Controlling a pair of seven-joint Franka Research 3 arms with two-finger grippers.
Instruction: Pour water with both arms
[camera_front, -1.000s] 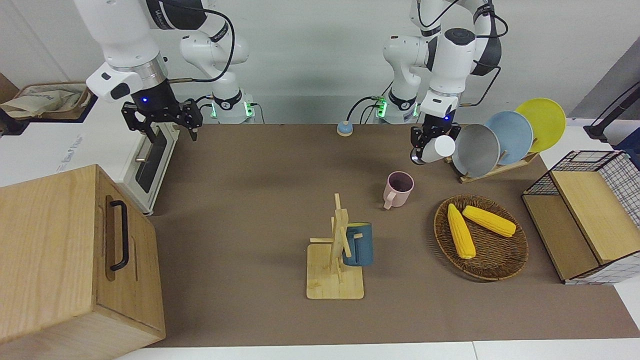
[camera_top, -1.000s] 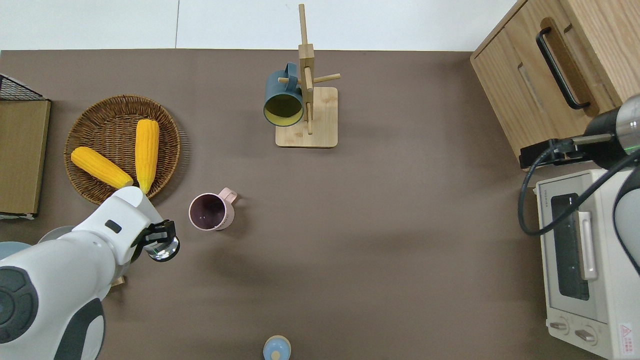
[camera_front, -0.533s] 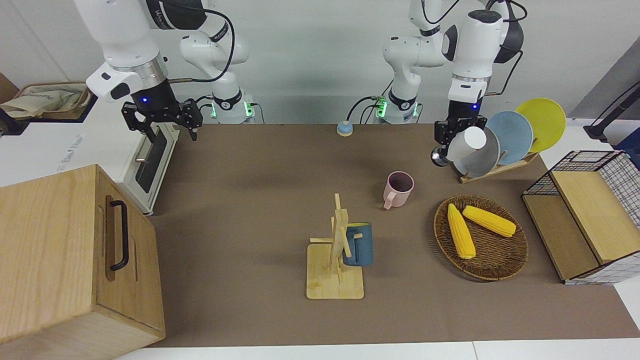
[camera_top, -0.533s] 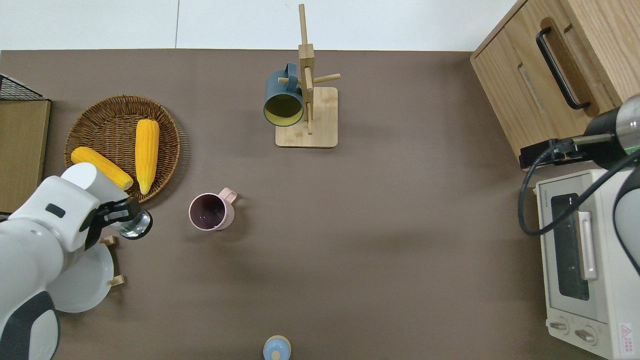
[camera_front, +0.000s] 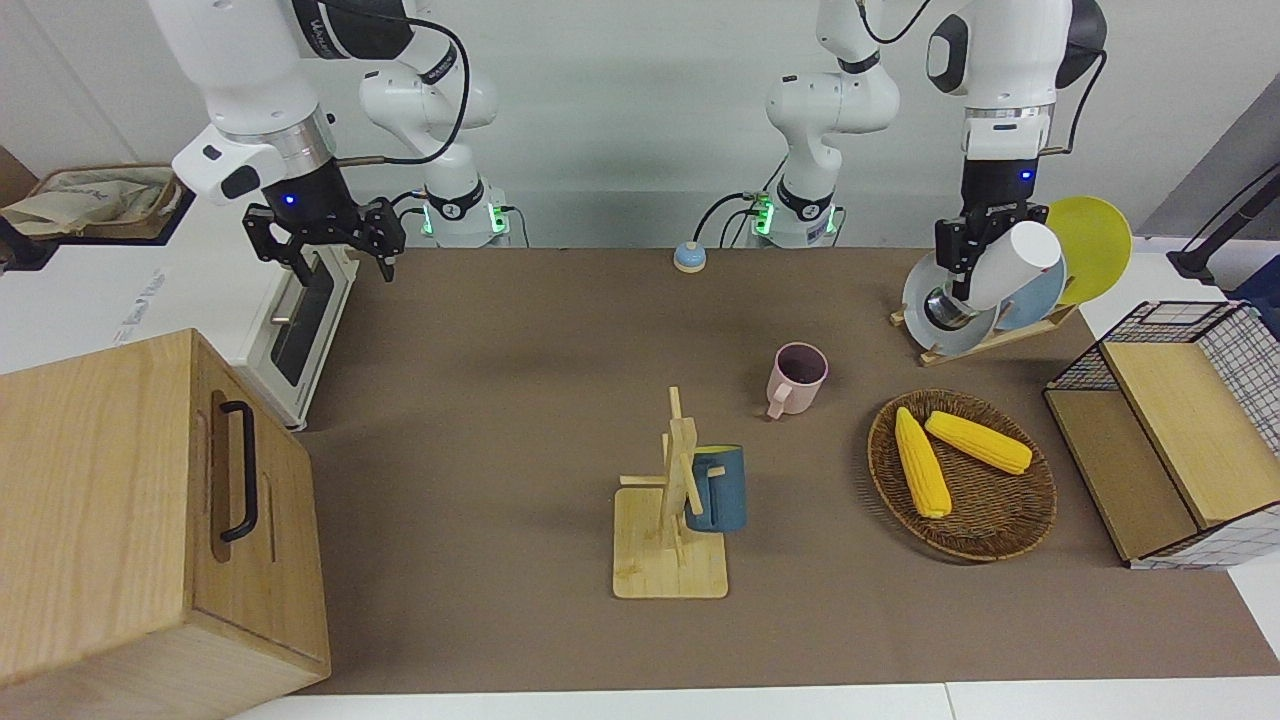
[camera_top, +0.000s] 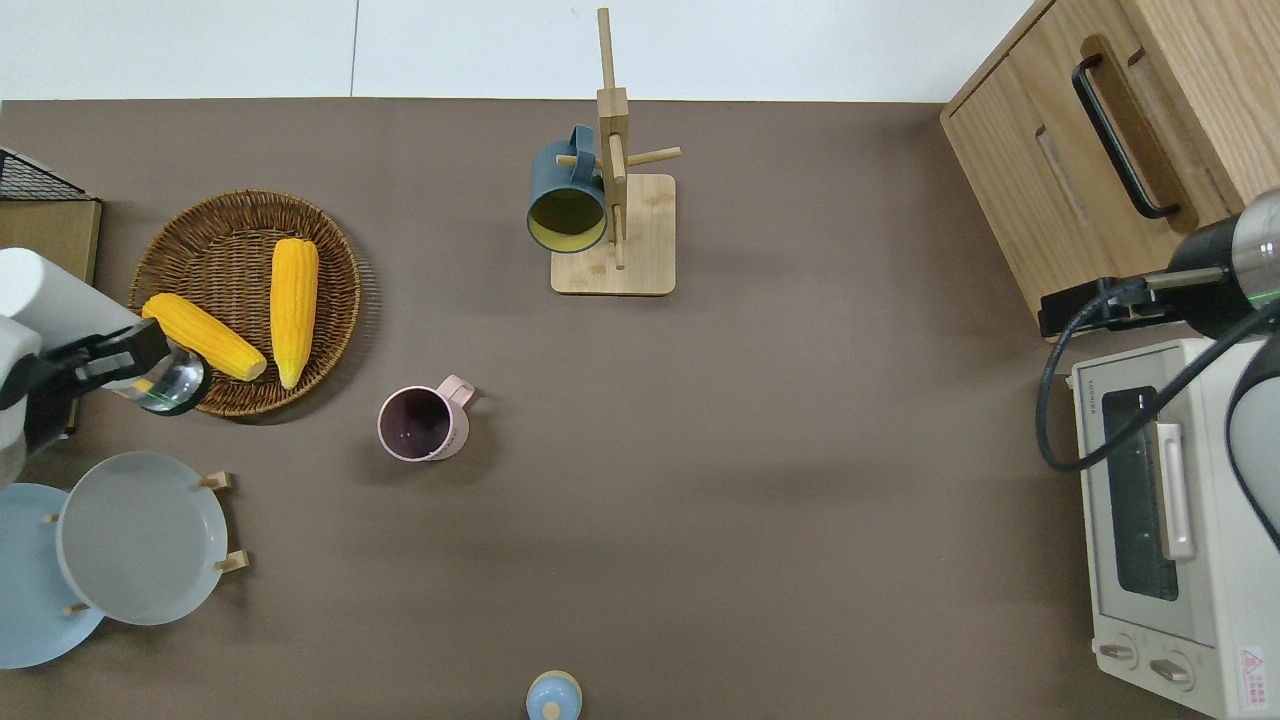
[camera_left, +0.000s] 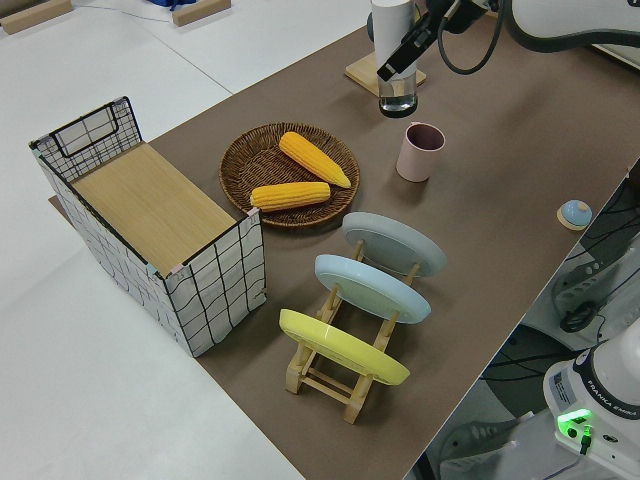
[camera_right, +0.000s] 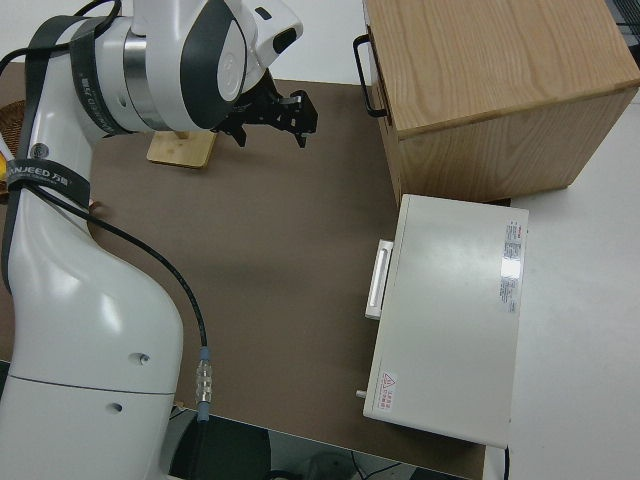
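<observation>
My left end effector (camera_top: 120, 365) is clamped around a white cylinder with a clear lower end and holds it up in the air, over the rim of the wicker basket (camera_top: 330, 330) where two corn cobs (camera_top: 293, 308) lie. The cylinder hangs tilted, its clear end turned down and sideways toward the pink mug (camera_top: 420, 424). I cannot tell whether any water is in it. The pink mug stands upright on the counter (camera_top: 760, 420), well apart from my left end effector, toward the right arm's end, with a dark inside in which I see no clear water level.

My right end effector (camera_front: 325, 240) is parked, its fingers spread and holding nothing.

My judgement: the cylinder is picked up, which is done; carrying it over the mug and tipping it there is left, unless a pour has already happened, which these views cannot settle. The right arm has no share in the work yet.

Writing: the toaster oven (camera_top: 1170, 520) carries a small brand line at its top corner and a red warning sticker, both too small to read. My right arm's band reads "JEED".
</observation>
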